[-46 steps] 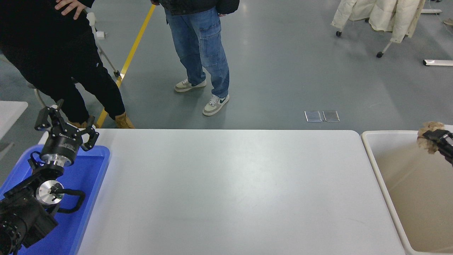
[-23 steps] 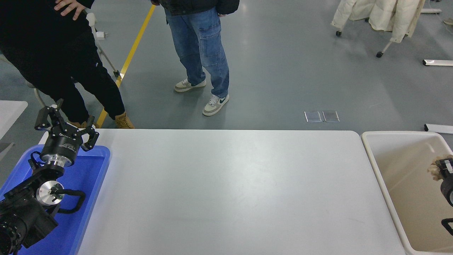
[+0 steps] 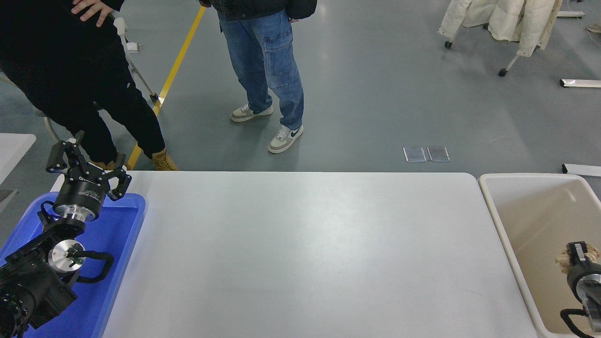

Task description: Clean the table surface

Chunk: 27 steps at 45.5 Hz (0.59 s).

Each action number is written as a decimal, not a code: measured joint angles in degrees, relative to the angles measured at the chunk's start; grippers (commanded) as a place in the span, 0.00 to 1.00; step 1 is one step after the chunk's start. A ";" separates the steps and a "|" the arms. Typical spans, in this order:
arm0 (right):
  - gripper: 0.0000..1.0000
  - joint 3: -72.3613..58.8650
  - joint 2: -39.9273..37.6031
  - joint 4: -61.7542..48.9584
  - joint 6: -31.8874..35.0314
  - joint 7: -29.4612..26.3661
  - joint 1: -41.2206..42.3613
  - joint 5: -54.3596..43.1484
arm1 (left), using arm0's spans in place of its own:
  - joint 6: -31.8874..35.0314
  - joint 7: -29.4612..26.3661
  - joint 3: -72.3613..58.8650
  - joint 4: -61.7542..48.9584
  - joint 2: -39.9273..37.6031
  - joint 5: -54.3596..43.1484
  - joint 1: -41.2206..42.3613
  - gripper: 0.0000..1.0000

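Your right claw [image 3: 574, 257], pinching a tan crumpled wad [image 3: 577, 259], has dropped from the beige bin's [image 3: 516, 244] far rim deep inside it, left claw [image 3: 89, 166] spread over the blue tray [image 3: 122, 234] left of that bin, so the desk surface [image 3: 305, 253] between looks cleared.

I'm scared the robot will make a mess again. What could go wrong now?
The right gripper is low inside the bin with a tan wad at its tip. If the wad sticks to it, it might get pulled back out onto the table. The arm is also near the bin's wall and might bump it. The left gripper is parked above the blue tray.
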 measured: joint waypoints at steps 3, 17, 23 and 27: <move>0.00 0.09 0.10 0.06 -0.06 -0.39 -0.06 0.10 | 0.01 0.00 0.00 0.00 0.00 0.00 0.00 1.00; 0.04 1.50 0.34 0.37 -0.13 -1.64 0.10 0.44 | 0.03 0.00 0.00 0.01 0.00 -0.01 0.00 1.00; 1.00 2.24 0.36 0.52 -0.14 -2.10 0.19 1.04 | 0.03 0.00 0.00 0.01 0.00 -0.01 0.00 1.00; 1.00 2.67 0.36 0.83 -0.14 -2.26 0.40 1.82 | 0.03 0.00 0.00 0.01 0.00 -0.01 0.00 1.00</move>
